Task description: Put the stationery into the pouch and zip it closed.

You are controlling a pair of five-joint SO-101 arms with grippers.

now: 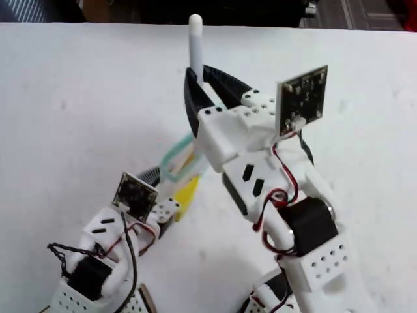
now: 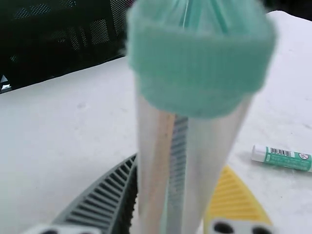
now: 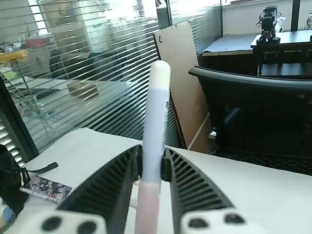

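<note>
The right gripper is clamped on a white pen. Its two black ribbed jaws pinch the barrel low down, so most of the pen stands up beyond the fingertips, close to upright. In the right wrist view the pen sits squarely in the middle of that gripper. That probably leaves a long free end to steer into an opening. The left gripper is closed on the pouch, a clear sleeve with a teal band, which runs out from its fingertips towards the right arm. In the left wrist view the pouch lies between the grey jaw and the yellow jaw of this gripper, with the teal band at the far end. The hold seems meant to steady the pouch and offer its end to the other arm. Pale strips show through the clear wall, but I cannot tell what they are. The pen is raised above and beyond the pouch, not yet in it. A green and white tube lies on the table to the yellow-jaw side of the left gripper, apart from the pouch. It looks like another item to go in before any zipping.
</note>
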